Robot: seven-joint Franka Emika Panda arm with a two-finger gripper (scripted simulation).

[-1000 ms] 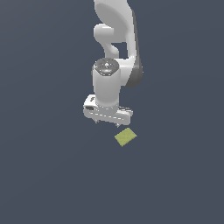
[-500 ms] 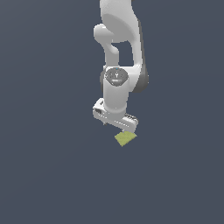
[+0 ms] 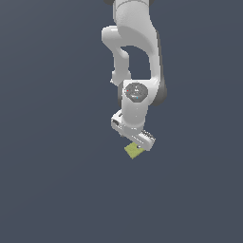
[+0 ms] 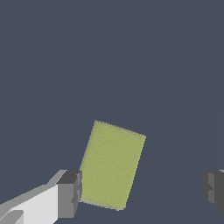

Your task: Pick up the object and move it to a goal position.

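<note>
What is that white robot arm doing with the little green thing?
The white robot arm is reaching down over a small flat yellow-green block lying on the dark grey floor. Its gripper is open, with one finger right beside the block's edge and the other finger well off to the far side. It has not grabbed the block yet, so the block is just lying there, waiting to be picked up.

Light was even and soft, with no glare. The white arm (image 3: 135,71) showed gentle shading, darker on its underside. A faint darker band crossed the floor (image 4: 131,52) beyond the fingers. Both renders were slightly soft, without edge distortion.
</note>
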